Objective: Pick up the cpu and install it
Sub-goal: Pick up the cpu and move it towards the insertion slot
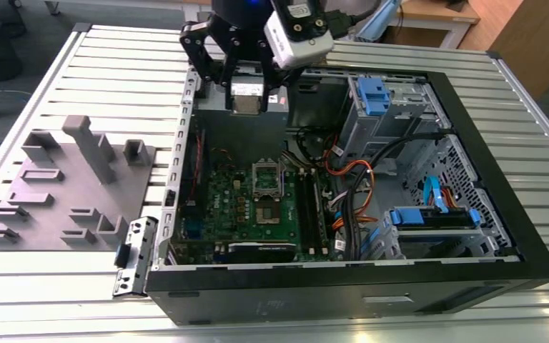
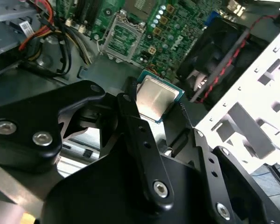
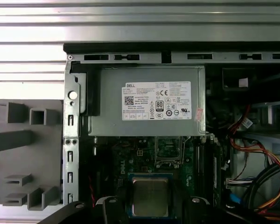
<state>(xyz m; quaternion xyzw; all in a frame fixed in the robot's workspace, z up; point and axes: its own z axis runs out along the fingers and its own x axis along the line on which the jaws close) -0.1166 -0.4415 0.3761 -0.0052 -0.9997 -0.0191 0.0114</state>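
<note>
Currently listed:

- Desk (image 1: 65,300): slatted metal top, carrying everything below.
- Computer case (image 1: 351,286): black, lying open on the desk.
- Tray (image 1: 65,186): grey plastic with upright blocks, on the desk just beside the case, at the exterior view's left.
- Power supply (image 3: 149,100): grey box with a white label, inside the case, next to the motherboard.
- Motherboard (image 1: 255,207): green, flat on the case floor.
- Gripper (image 2: 156,100): black, raised over the case near the power supply; fingers (image 2: 135,121) clamped on opposite edges of the cpu (image 2: 154,95).
- Socket (image 3: 169,151): metal-framed square on the motherboard.
- Cpu: silver-grey top showing, held in the air, apart from the socket.
</note>
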